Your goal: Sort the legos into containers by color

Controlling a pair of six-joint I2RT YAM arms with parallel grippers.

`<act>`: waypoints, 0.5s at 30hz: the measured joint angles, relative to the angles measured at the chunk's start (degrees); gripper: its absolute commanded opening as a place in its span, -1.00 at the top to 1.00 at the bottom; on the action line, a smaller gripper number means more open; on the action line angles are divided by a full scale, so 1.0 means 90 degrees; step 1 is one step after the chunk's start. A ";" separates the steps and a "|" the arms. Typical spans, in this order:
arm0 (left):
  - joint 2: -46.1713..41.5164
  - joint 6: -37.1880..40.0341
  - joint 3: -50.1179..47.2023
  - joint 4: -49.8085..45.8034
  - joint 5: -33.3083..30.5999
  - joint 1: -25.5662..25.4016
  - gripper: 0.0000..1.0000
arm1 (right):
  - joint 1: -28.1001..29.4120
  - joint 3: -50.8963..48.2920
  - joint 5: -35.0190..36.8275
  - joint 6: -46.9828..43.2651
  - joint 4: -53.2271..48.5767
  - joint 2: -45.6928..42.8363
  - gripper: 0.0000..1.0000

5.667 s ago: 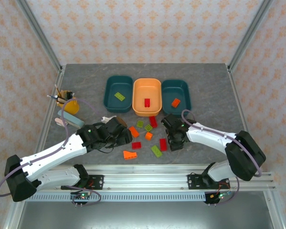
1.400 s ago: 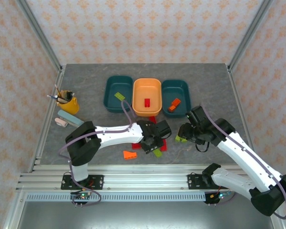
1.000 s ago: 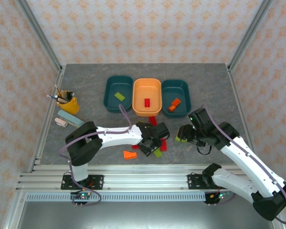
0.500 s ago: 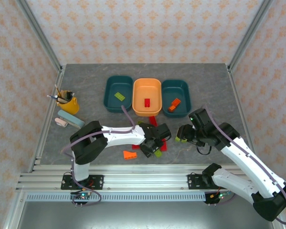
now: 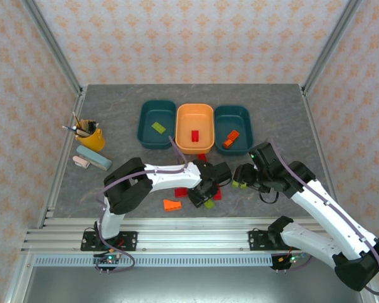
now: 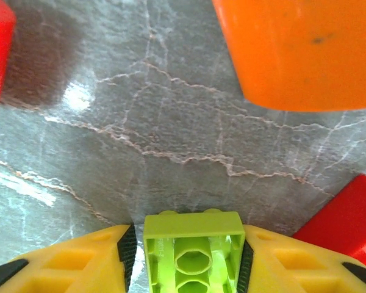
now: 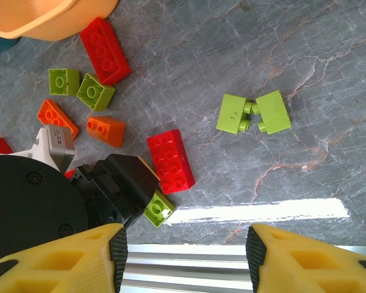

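Just changed: the lime brick (image 6: 193,244) now sits between the left jaws, which have narrowed from a wider spread a moment ago and are still closing on its sides.
Brick's place: down on the bench (image 6: 171,134), at the near edge of the loose pile, at six o'clock of the orange tray (image 5: 194,117).
Neighbours: in the left wrist view an orange wedge (image 6: 299,55) lies at one o'clock of the brick and a red block (image 6: 344,213) at three o'clock, both apart from it.
Left jaws: closing on the lime brick, as we read it; we see no lift yet.
Right jaws: spread with nothing between them, near a lime pair (image 7: 253,113) lying at three o'clock of the pile.
Trays: at twelve o'clock of the pile, the left teal tray (image 5: 153,113) holds one green piece (image 5: 158,127), the orange tray one red piece (image 5: 194,135), and the right teal tray (image 5: 234,120) two orange pieces (image 5: 230,137), one more than several seconds back.
Meaning: we judge the pick not yet made. The carry should run toward eleven o'clock, to the left teal tray where green already lies.
Progress: early, we think, since most bricks are loose on the bench.
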 measured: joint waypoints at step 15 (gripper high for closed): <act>-0.0039 0.0449 0.0068 -0.0155 -0.0299 -0.0039 0.33 | 0.0000 0.0000 0.0046 -0.0002 0.0002 0.0000 -0.12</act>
